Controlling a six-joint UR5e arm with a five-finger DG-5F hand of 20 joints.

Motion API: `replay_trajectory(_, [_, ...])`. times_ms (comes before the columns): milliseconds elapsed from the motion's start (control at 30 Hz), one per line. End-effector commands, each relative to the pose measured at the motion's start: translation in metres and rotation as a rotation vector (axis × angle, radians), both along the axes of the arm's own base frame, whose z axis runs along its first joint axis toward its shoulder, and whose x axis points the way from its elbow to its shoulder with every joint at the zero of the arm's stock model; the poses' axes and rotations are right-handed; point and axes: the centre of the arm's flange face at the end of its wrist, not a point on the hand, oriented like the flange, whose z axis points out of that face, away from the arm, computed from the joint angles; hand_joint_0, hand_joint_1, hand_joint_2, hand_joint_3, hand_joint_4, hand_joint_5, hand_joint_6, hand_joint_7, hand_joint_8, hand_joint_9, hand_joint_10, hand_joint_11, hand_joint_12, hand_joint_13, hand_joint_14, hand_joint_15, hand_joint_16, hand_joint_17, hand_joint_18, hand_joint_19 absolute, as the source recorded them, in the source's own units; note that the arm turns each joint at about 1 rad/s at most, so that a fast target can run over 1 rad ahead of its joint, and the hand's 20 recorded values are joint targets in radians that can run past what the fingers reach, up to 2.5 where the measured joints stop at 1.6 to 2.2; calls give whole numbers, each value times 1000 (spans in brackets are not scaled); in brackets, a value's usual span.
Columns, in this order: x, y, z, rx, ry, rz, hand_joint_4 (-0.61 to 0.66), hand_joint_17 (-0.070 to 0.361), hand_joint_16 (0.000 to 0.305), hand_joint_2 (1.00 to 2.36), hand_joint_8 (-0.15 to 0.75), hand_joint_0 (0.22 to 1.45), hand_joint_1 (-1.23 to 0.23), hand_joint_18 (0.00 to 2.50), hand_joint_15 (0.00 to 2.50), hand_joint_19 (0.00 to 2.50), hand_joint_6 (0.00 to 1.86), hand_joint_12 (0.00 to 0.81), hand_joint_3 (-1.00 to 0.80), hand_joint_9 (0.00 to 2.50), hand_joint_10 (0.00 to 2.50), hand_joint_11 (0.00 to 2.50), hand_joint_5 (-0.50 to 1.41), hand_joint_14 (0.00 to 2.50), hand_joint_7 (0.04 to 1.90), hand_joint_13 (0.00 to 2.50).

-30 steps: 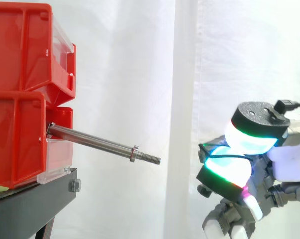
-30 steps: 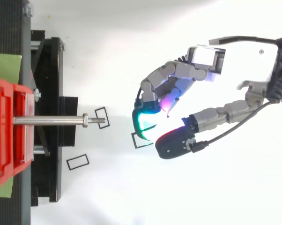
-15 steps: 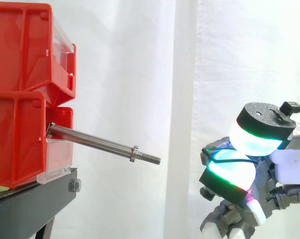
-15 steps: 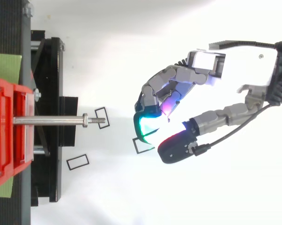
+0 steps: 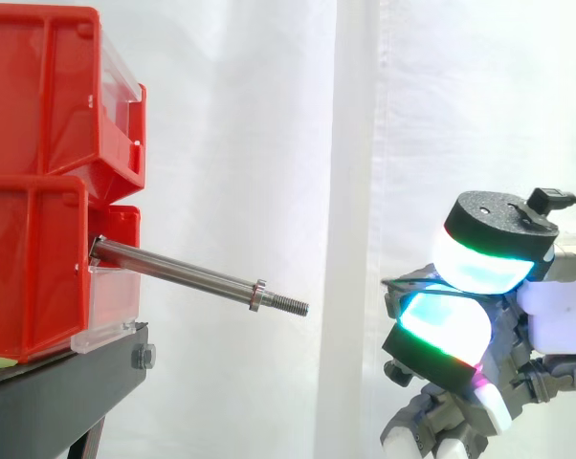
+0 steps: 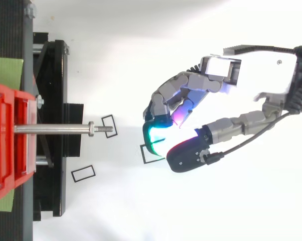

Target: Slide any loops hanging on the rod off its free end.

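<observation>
A steel rod (image 5: pixel 183 274) is fixed in the front of the lower of 2 stacked red bins (image 5: pixel 30 268), which are carried on a black stand (image 5: pixel 58 392) before a white curtain (image 5: pixel 269 143). The rod is tilted slightly downward toward its free end, where a nut (image 5: pixel 257 295) is seated just behind a short threaded tip (image 5: pixel 288 304).

The hand (image 6: pixel 256 70) is positioned well apart from the rod. In the side view it is seen to the right of the free end and a little below its level. Its fingers are curled, and the black-backed thumb pad (image 6: pixel 188 153) is pressed against a cyan-glowing finger pad (image 6: pixel 156 134). A thin black loop (image 6: pixel 143 153) is pinched between these 2 pads. In the top view, part of its rectangular outline is seen sticking out from under the cyan pad toward the rod. In the side view, a thin dark band is seen at the front of the pads where they meet.

In the top view, 2 more black rectangular loops are seen lying flat on the white floor (image 6: pixel 141 211). The first floor loop (image 6: pixel 105 127) is placed just under the threaded tip. The second floor loop (image 6: pixel 83 169) is placed beside the edge of the stand, off to one side of the rod. All 3 loops are off the rod.
</observation>
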Motion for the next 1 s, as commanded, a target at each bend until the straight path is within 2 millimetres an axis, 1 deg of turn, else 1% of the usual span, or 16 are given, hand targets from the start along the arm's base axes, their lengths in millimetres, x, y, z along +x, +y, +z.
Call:
replay_trajectory(0, [0, 0, -1, 0, 3, -1, 85, 121, 54, 1004, 358, 572, -592, 569, 224, 421, 878, 343, -60, 969, 11, 637, -143, 7, 1082, 573])
replay_trajectory(100, [0, 0, 0, 0, 0, -1, 109, 124, 55, 1001, 360, 573, -644, 579, 223, 407, 886, 351, -11, 963, 10, 640, -149, 6, 1072, 573])
replay_trajectory(233, [0, 0, 0, 0, 0, -1, 142, 120, 53, 1006, 345, 580, -708, 561, 222, 402, 884, 345, -6, 945, 8, 655, -157, 6, 1082, 559])
replay_trajectory(333, [0, 0, -1, 0, 1, -1, 133, 117, 52, 1010, 337, 585, -736, 548, 227, 403, 883, 339, -18, 931, 11, 661, -162, 9, 1090, 548])
replay_trajectory(767, [0, 0, 0, -2, 3, -1, 107, 111, 49, 1015, 311, 598, -762, 519, 232, 411, 881, 328, -68, 904, 13, 686, -174, 8, 1090, 529])
replay_trajectory(967, [-1, 0, 0, -2, 4, -1, 55, 107, 48, 1016, 301, 610, -780, 514, 237, 427, 884, 323, -97, 893, 14, 695, -180, 8, 1082, 527])
